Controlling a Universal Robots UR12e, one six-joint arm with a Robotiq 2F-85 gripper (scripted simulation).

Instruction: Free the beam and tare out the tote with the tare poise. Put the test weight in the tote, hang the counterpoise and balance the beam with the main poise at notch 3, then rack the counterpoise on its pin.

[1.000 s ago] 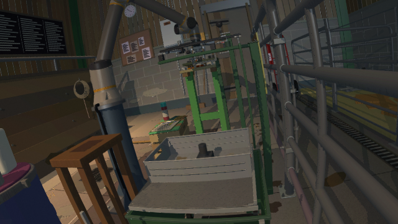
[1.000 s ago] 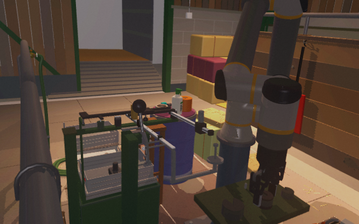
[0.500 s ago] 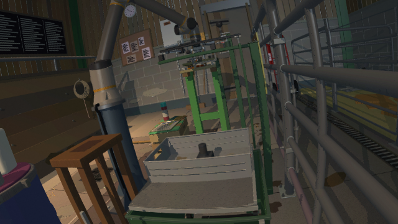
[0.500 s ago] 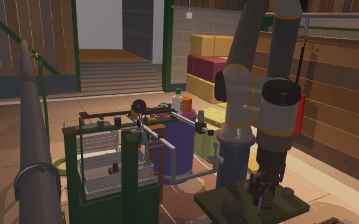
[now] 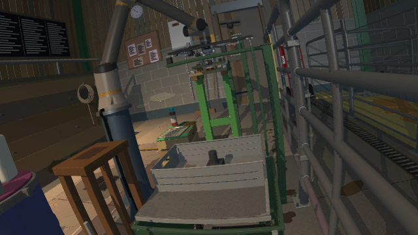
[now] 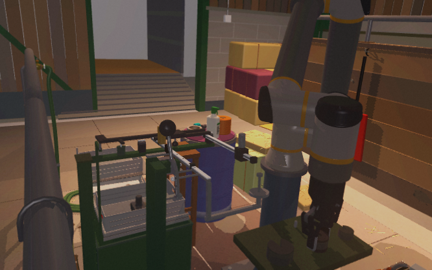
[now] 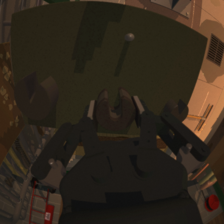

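Note:
On the low green rack plate beside the arm's base sits a slotted dark counterpoise, and my gripper is down over it with a finger pad on each side of the disc, gripping it. A rack pin stands further out on the plate, and a second slotted weight lies to the left. The grey tote sits on the scale platform with the dark test weight inside. The beam runs along the top of the green frame, with the hanger pan below its far end.
A blue drum with bottles on it stands behind the scale, next to a wooden stool. Grey pipe railings run along the scale's far side. Hay bales are stacked by the back wall.

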